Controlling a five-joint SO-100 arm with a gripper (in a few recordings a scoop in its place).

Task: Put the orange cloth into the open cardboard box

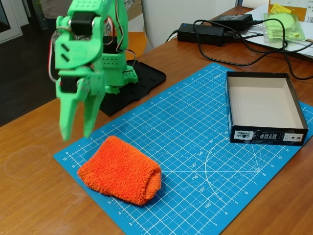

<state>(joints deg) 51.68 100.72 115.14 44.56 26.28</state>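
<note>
The orange cloth lies as a thick rolled bundle on the near left part of the blue cutting mat. My green gripper hangs above the mat's left corner, up and to the left of the cloth, not touching it. Its two fingers point down with a narrow gap and nothing between them. The open cardboard box stands on the mat's right side, black outside, pale inside, with nothing in it.
The arm's black base plate sits behind the mat. Black power adapters and cables lie at the back of the wooden table, beside a bag with a green item. The table's left edge drops off close to the gripper.
</note>
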